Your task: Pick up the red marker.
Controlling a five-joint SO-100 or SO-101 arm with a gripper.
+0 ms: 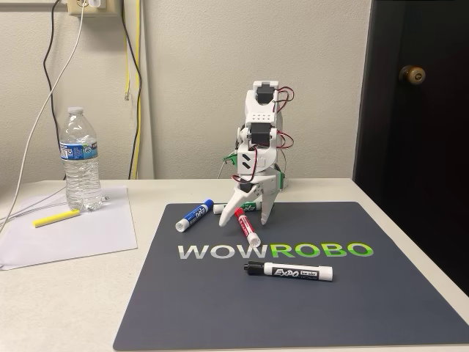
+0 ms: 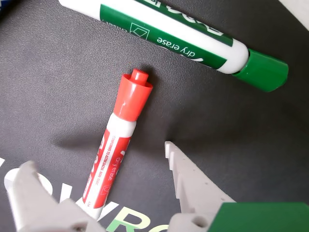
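Near the back edge of the dark WOWROBO mat, the red marker lies flat with its red cap toward the arm. Spread wide, the white gripper straddles the marker without touching it. A green marker lies just behind the cap, apart from it.

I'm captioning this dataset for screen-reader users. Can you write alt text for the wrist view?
An open white gripper straddles the barrel of the red marker, which lies on a dark mat with its red cap pointing away. A green marker lies across the top of the picture.
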